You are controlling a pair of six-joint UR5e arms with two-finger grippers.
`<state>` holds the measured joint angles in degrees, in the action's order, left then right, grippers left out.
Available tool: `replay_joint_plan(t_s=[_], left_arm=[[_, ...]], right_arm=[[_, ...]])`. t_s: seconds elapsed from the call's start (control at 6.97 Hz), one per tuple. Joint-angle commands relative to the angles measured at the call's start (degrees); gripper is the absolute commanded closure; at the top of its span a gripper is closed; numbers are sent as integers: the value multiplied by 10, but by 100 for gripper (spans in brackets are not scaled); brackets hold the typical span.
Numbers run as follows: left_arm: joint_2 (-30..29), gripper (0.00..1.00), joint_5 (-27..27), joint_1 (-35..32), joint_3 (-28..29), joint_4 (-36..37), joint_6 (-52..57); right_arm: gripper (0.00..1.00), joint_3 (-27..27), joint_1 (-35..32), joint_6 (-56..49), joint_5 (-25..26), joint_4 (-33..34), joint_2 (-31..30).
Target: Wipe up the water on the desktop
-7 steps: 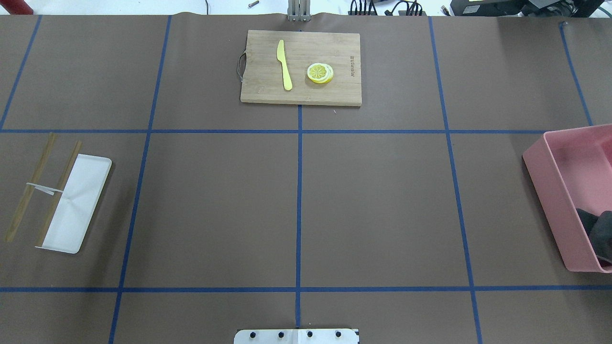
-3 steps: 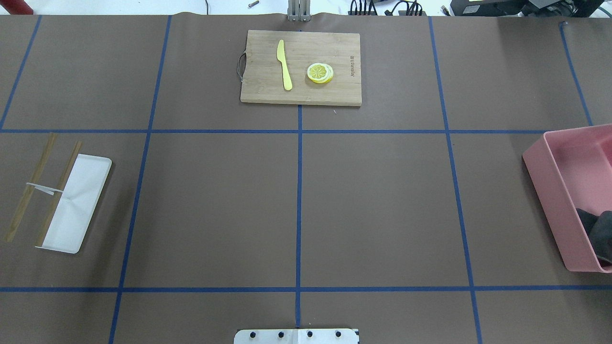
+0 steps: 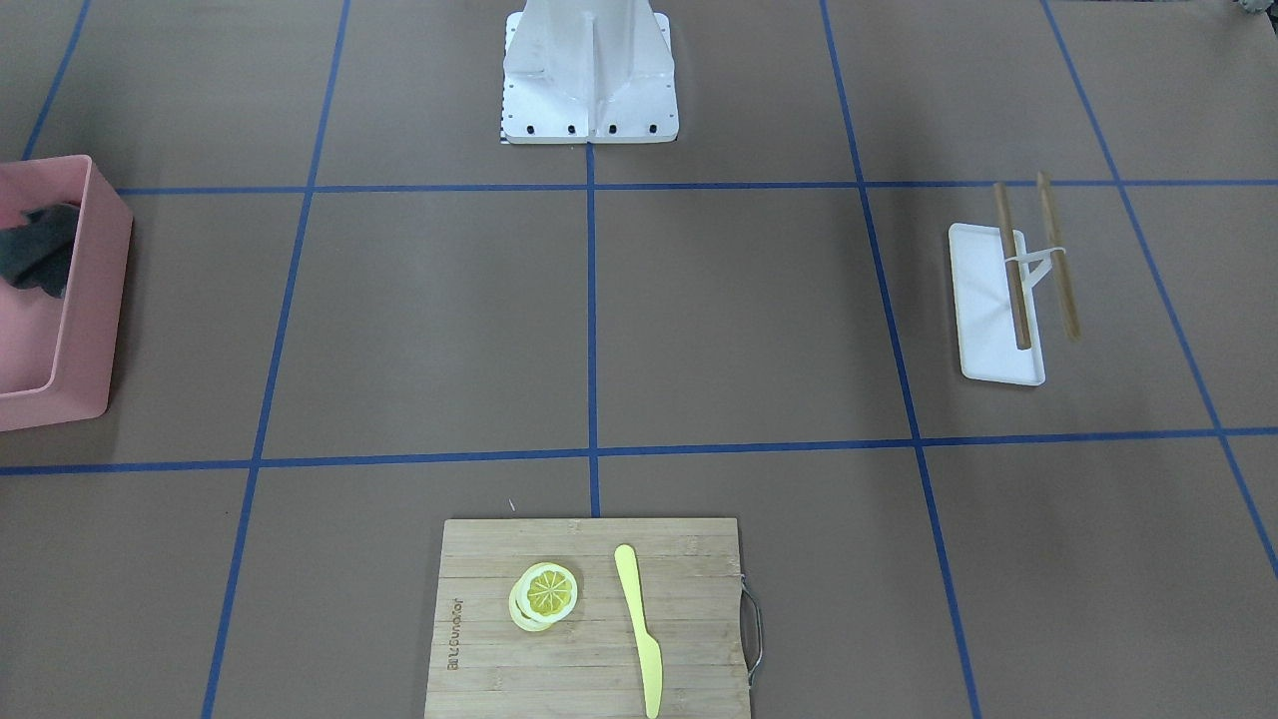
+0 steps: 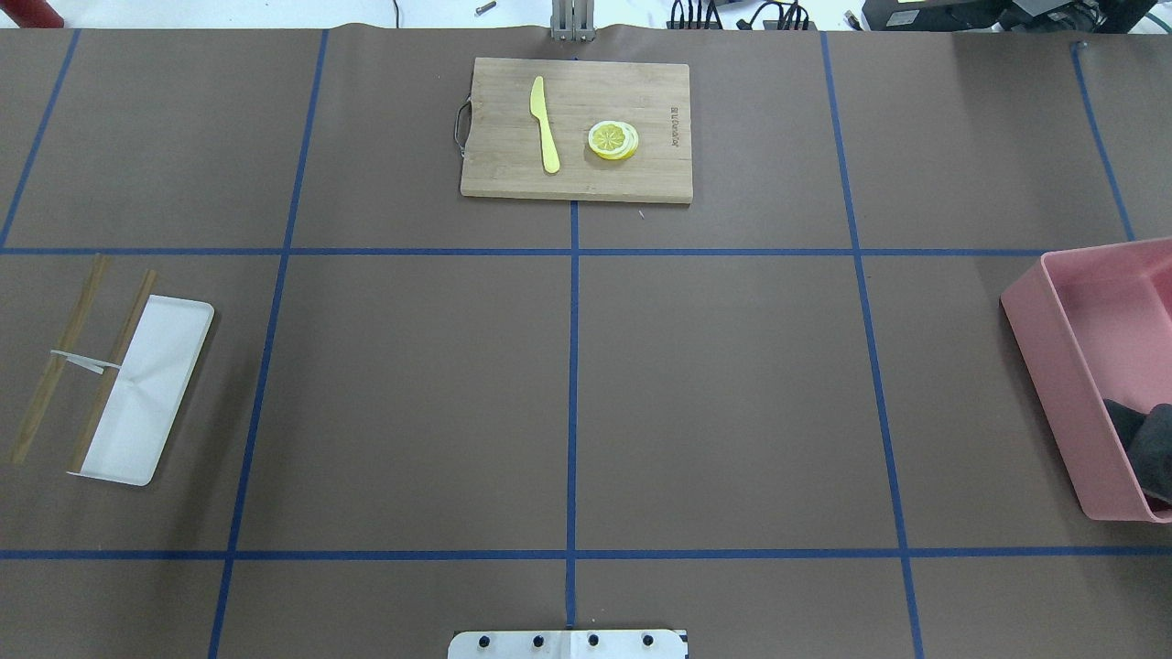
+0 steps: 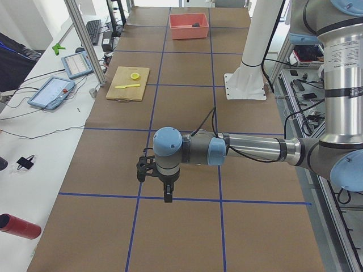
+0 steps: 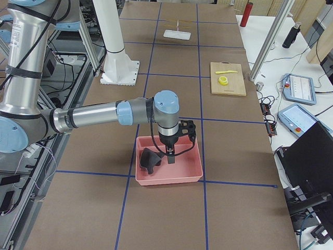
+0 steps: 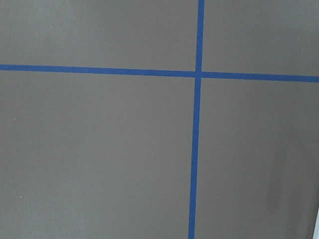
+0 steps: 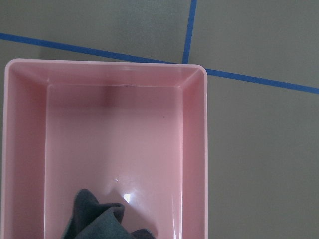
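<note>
Overhead exterior view: brown surface (image 4: 412,394) w/ blue tape grid runs edge to edge, and everything else lies on it. At far centre is a bamboo cutting board (image 4: 632,101), metal handle on its left end. On the board are a yellow knife (image 4: 545,124) and, just right of it, stacked lemon slices (image 4: 613,140), the two apart.

On my left side lies a white tray (image 4: 156,394), set at an angle. Two wooden sticks (image 4: 55,366) joined by a pale band sit there: one along the tray's edge, the other on the surface beside it.

On my right side is a pink bin (image 4: 1053,366) w/ a dark cloth (image 4: 1144,439) bunched in its near end.

My pincers show only in the side views. Left pincer (image 5: 164,190) points down over bare surface, close to a tape line; can't tell if it's released or clenched. Right pincer (image 6: 170,156) points down from high above the pink bin and the cloth. It doesn't touch the cloth; can't tell if it's released or clenched. Right wrist cam looks straight into the bin, w/ the cloth at the frame's lower edge.
</note>
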<state>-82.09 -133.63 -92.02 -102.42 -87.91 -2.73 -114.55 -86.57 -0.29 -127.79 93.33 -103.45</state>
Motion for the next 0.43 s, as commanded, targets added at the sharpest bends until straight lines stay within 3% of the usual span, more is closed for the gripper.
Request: replay_joint_plan(t_s=[0.0, 0.29], left_arm=[[0, 1, 0, 0, 0, 0, 0], [1, 1, 0, 0, 0, 2, 0]], right_arm=[[0, -1, 0, 0, -1, -1, 0], [0, -5, 0, 0, -1, -1, 0]])
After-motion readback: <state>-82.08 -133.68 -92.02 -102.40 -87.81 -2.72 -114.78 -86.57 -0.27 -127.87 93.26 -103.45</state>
